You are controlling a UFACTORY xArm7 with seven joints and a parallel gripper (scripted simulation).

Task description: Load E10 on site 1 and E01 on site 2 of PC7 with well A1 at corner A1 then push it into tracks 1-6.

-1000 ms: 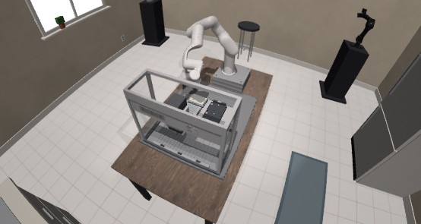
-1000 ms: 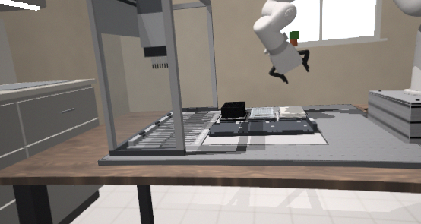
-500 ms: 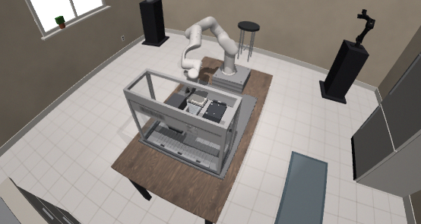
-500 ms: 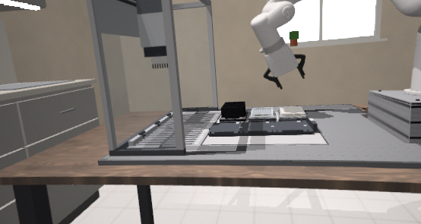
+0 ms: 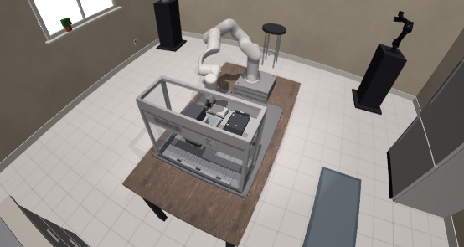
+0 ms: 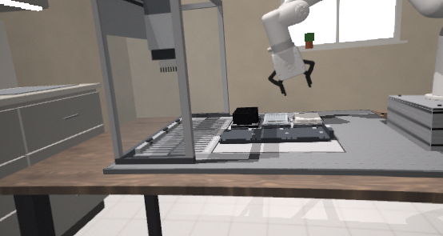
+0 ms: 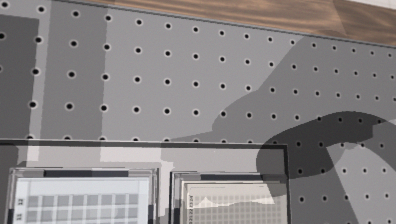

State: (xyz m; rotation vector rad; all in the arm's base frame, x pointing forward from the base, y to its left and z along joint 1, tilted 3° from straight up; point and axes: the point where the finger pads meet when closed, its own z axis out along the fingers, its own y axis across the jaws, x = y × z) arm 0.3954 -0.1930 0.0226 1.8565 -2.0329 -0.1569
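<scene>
Three plates sit nested below the wide-open tool [image 6: 294, 85].

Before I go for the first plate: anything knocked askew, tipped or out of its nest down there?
Nothing stands out. The black deep-well block and the two pale plates sit level in a row behind the carrier, which lies flat with nothing on it. The gripper hangs open above them, holding nothing.

The arm [image 5: 218, 36] is built of smooth, rounded white segments joined by thick cylindrical joints with round end caps. A boxy pale grey housing carries the claw [image 6: 294, 85], whose two black hooked fingers [image 6: 308, 72] are spread wide apart with nothing between them.
</scene>
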